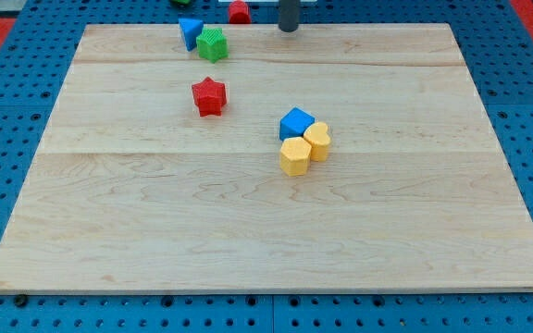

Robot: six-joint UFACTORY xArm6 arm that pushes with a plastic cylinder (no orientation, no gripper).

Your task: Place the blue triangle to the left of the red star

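Observation:
The blue triangle (190, 31) lies near the board's top edge, left of centre, touching the green star (213, 43) at its lower right. The red star (208, 96) sits below them, apart from both. My tip (288, 29) is a dark rod end at the view's top, well to the right of the blue triangle and above the red star's level, touching no block.
A blue cube (295, 123), a yellow heart (318, 141) and a yellow hexagon (294, 156) cluster mid-board. A red block (239, 11) and a green block (182, 3) sit at the top edge. The wooden board (155, 231) lies on blue pegboard.

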